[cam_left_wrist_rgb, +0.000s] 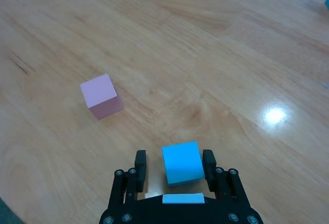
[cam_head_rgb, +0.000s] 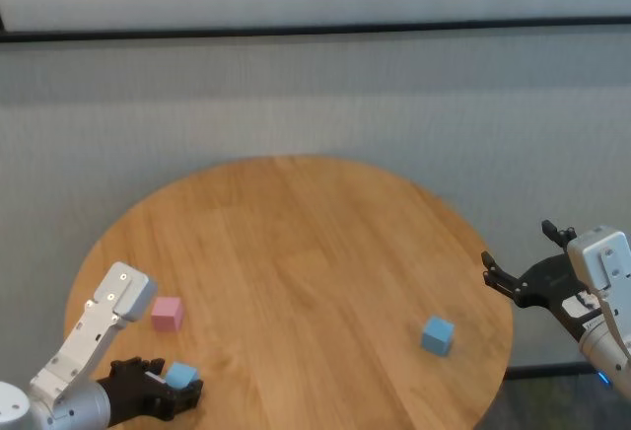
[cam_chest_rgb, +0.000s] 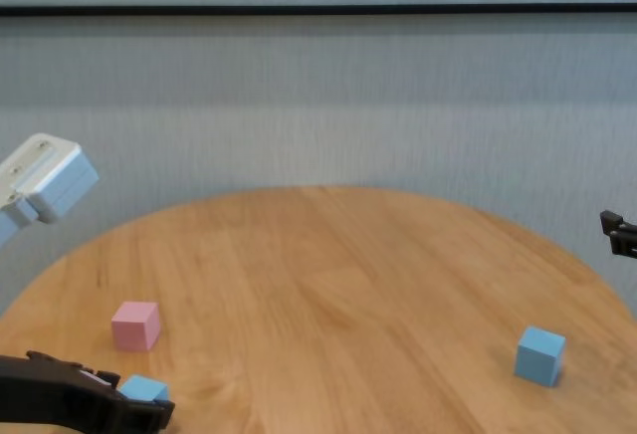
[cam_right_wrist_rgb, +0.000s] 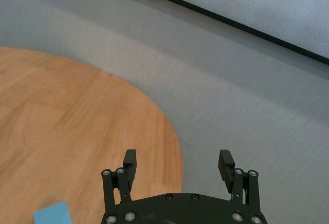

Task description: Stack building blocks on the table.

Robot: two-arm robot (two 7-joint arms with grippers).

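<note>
My left gripper (cam_head_rgb: 183,388) sits low at the near left of the table (cam_head_rgb: 296,252), open around a light blue block (cam_head_rgb: 180,376). In the left wrist view this block (cam_left_wrist_rgb: 181,162) rests on the wood between the fingers (cam_left_wrist_rgb: 140,163), against one finger with a gap to the other. The pale pink block (cam_head_rgb: 167,313) lies just beyond it, apart (cam_left_wrist_rgb: 101,95). The second light blue block (cam_head_rgb: 438,335) lies alone at the near right. My right gripper (cam_head_rgb: 518,243) hangs open and empty off the table's right edge (cam_right_wrist_rgb: 178,157).
A grey wall with a dark rail (cam_head_rgb: 315,28) runs behind the table. The round edge (cam_right_wrist_rgb: 175,147) falls away to grey floor under the right gripper.
</note>
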